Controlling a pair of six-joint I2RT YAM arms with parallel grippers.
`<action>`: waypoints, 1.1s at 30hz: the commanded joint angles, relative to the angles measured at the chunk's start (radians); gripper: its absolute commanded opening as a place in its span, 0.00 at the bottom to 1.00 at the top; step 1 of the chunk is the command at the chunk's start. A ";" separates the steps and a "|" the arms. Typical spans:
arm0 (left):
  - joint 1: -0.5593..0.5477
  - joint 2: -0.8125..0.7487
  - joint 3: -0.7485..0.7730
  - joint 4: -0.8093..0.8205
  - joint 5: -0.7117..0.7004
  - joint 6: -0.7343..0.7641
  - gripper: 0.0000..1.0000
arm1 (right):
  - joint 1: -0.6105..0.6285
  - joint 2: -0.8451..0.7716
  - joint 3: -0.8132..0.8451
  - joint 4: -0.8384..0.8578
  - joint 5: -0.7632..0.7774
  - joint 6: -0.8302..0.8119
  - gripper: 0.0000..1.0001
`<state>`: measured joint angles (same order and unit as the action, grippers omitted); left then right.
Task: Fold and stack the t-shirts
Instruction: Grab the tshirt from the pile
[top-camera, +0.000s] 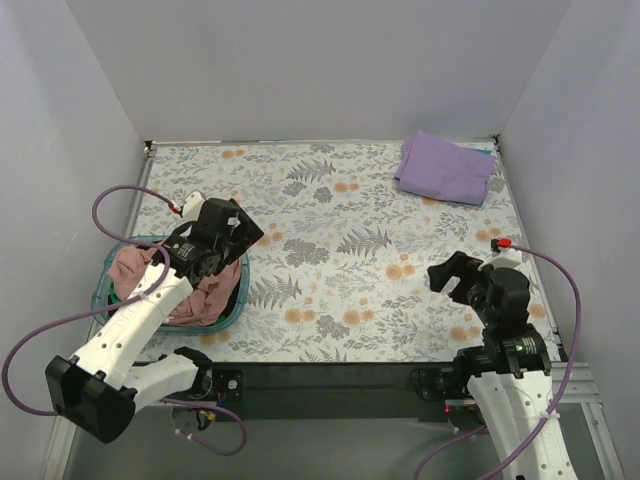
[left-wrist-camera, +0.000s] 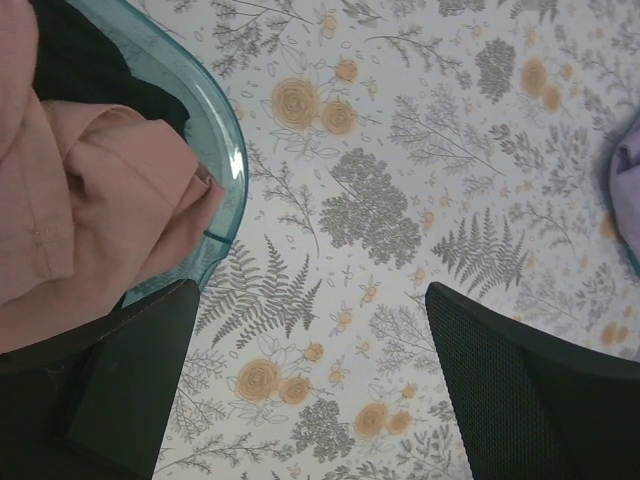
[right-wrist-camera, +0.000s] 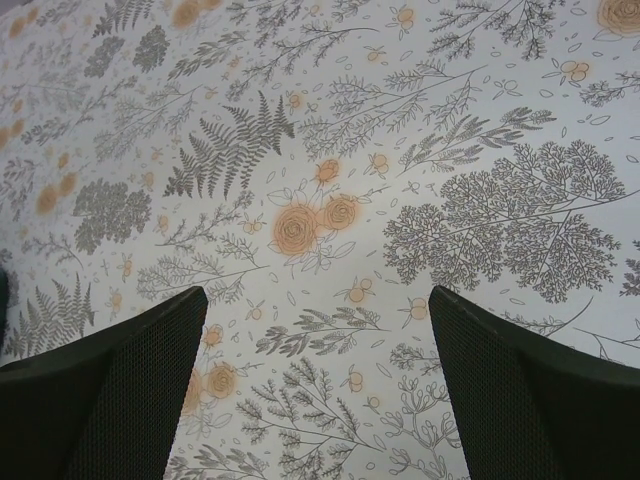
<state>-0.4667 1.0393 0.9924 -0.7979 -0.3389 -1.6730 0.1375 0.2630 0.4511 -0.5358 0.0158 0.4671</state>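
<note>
We see our left gripper (left-wrist-camera: 310, 295) with its fingers spread wide and grasping nothing, poised over the 2 o'clock rim of the teal basket (left-wrist-camera: 228, 170). The basket sits at 8 o'clock on the floral-patterned table (top-camera: 330, 200). The dusty-pink t-shirt (left-wrist-camera: 90, 200) lies crumpled inside it. The lavender t-shirt (top-camera: 445, 168) rests folded at 1 o'clock, near the far right corner. Our right gripper (right-wrist-camera: 316, 295), likewise spread and empty, hovers above the table at 4 o'clock, well apart from both shirts.
</note>
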 joint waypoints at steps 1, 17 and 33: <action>0.003 0.037 0.055 -0.115 -0.113 -0.027 0.97 | -0.001 0.082 0.103 0.046 -0.010 -0.039 0.98; 0.329 0.163 -0.046 -0.258 -0.239 -0.260 0.98 | -0.001 0.482 0.190 0.129 -0.241 -0.127 0.98; 0.459 0.297 -0.032 -0.172 -0.218 -0.246 0.45 | -0.003 0.437 0.161 0.123 -0.215 -0.128 0.98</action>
<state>-0.0128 1.3598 0.9375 -0.9585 -0.5426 -1.9152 0.1375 0.7204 0.5949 -0.4389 -0.2081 0.3405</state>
